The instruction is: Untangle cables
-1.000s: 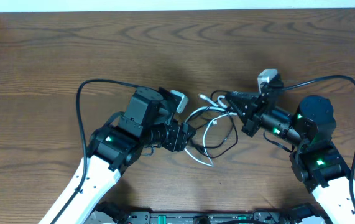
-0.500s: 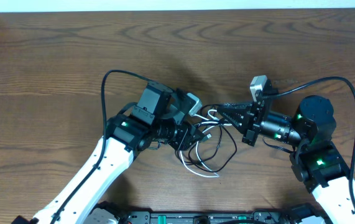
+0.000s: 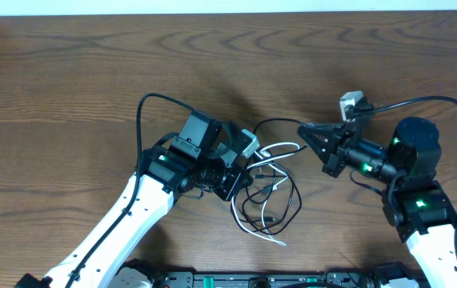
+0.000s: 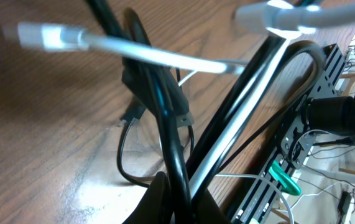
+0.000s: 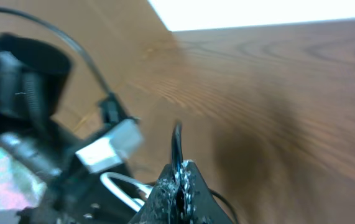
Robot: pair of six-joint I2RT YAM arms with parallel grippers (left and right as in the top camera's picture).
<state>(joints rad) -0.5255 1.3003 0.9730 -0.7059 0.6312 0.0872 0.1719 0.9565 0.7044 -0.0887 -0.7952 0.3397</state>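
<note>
Cables (image 3: 270, 192) tangle between left gripper (image 3: 246, 166) and right gripper (image 3: 302, 130), each clenched on them.

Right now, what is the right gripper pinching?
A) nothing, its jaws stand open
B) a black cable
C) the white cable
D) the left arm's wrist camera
B: in the right wrist view the right gripper is shut, and a thin black cable rises from between its closed fingertips.
</note>
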